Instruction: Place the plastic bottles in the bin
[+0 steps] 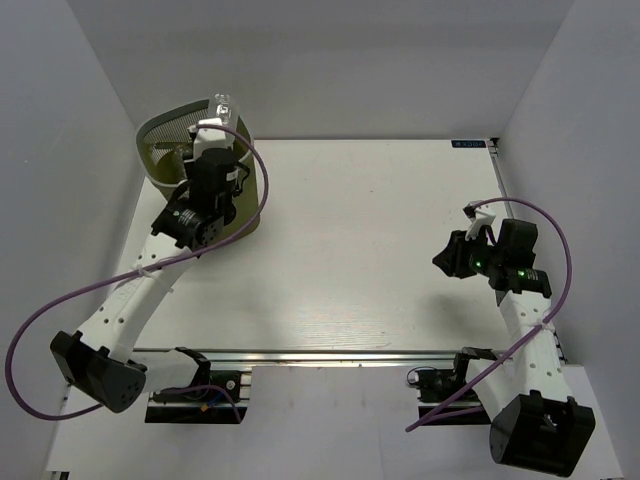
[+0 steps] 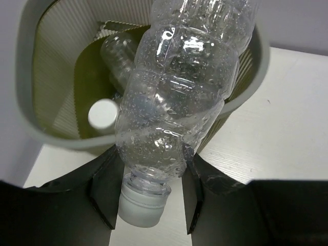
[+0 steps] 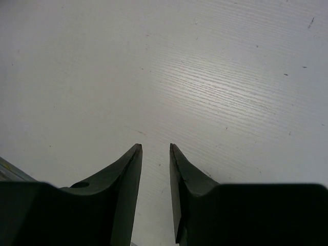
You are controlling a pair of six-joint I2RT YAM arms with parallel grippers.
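Observation:
My left gripper (image 1: 215, 128) is shut on a clear crinkled plastic bottle (image 2: 179, 87), gripping just above its white cap (image 2: 141, 205). The bottle's body reaches over the rim of the olive-green mesh bin (image 2: 31, 128). In the top view the bottle's end (image 1: 222, 103) sticks up above the bin (image 1: 160, 125) at the far left of the table. Another clear bottle (image 2: 119, 56) lies inside the bin, and a white cap (image 2: 102, 114) shows beside it. My right gripper (image 1: 448, 258) hovers over bare table at the right, its jaws a little apart and empty (image 3: 155, 147).
The white table (image 1: 360, 250) is walled by grey panels on the left, back and right. A metal rail (image 1: 330, 356) runs along the near edge between the arm bases. Purple cables loop from both arms.

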